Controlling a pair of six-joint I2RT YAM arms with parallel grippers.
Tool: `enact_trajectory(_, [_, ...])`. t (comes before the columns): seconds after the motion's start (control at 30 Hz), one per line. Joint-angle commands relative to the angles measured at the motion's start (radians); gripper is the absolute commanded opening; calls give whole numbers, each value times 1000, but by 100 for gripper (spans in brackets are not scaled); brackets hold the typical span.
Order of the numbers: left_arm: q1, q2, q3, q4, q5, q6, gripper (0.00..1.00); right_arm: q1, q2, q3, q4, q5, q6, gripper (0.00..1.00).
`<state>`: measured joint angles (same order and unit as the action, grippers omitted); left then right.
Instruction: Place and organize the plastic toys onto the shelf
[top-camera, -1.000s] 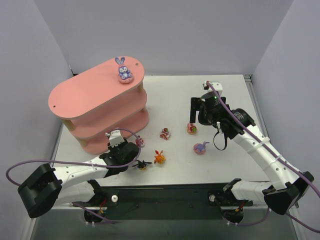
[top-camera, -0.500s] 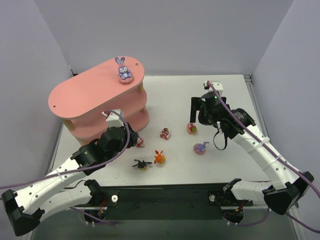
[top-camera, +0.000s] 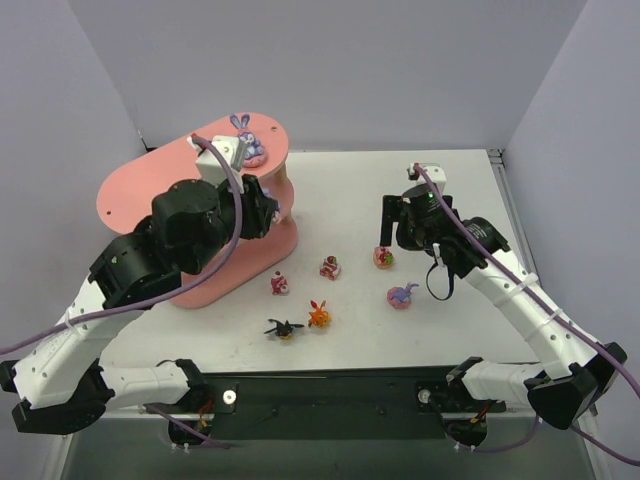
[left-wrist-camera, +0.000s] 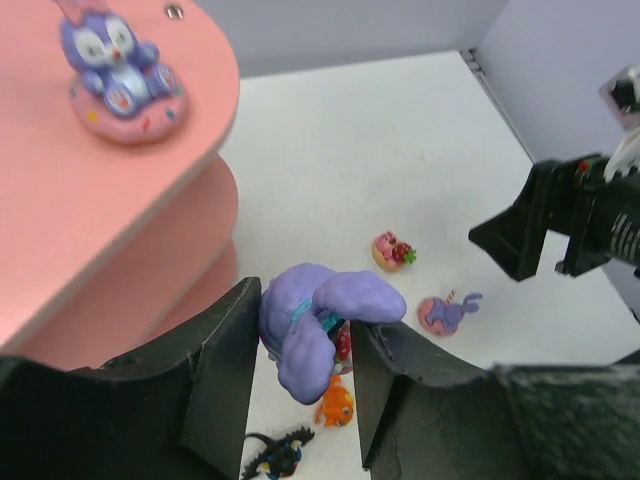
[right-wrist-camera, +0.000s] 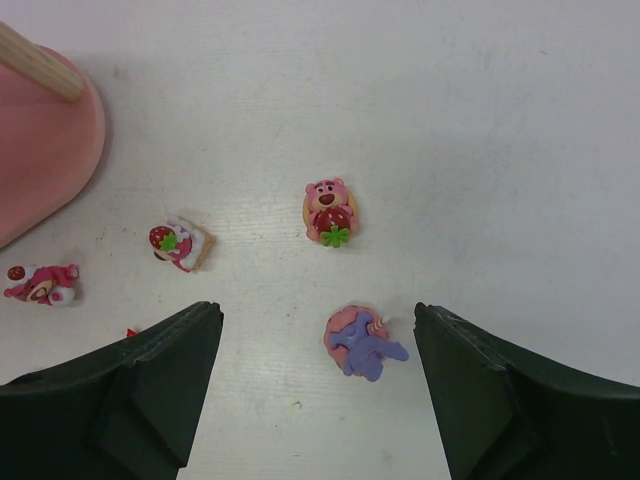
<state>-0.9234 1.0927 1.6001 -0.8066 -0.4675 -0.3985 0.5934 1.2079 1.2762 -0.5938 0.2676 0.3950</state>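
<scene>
A purple bunny (left-wrist-camera: 320, 315) is gripped between the left fingers (left-wrist-camera: 225, 385), which are closed on it. It is carried in the air just beside the rounded end of the shelf (left-wrist-camera: 60, 215). Which part of it is pinched cannot be told for sure, since the toy is seen from behind and partly hidden. Up and to the left of these fingers, a second bunny (left-wrist-camera: 118, 70) is seated upright on the top board. Far below them, an orange toy (left-wrist-camera: 338, 403) and a black spiky toy (left-wrist-camera: 275, 452) are left on the tabletop (right-wrist-camera: 480, 120). The right fingers (right-wrist-camera: 150, 390) are spread wide with nothing between them and are held above the tabletop. A third bunny (right-wrist-camera: 362, 345) lies just ahead of the gap between them, and a pink bear (right-wrist-camera: 328, 210) stands further ahead. A strawberry toy (right-wrist-camera: 180, 245) and a small pink-red toy (right-wrist-camera: 35, 282) are off to their left. The toys are judged to be light, stiff, moulded plastic with a smooth, glossy skin, so little force should be needed, but a slip or a twist in the grip is to be expected. The thin ears and spikes are likely the weakest parts and are best avoided. Hold is better taken across the thick body or the round base, low down, so that each toy can be set down upright on its flat base.
</scene>
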Motion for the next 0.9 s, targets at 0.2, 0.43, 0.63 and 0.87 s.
enact_trajectory(0.2, [31, 186, 435, -313, -287, 106, 0, -17, -42, -29, 9, 16, 2, 80])
enact_trajectory(0.43, [165, 182, 436, -382, -296, 76, 0, -18, -53, -34, 9, 16, 5, 80])
enact_trajectory(0.63, [274, 144, 342, -309, -243, 86, 0, -20, -53, -35, 11, 15, -1, 80])
enact_trajectory(0.87, [377, 107, 199, -191, -149, 50, 0, -20, -54, -35, 9, 18, -4, 80])
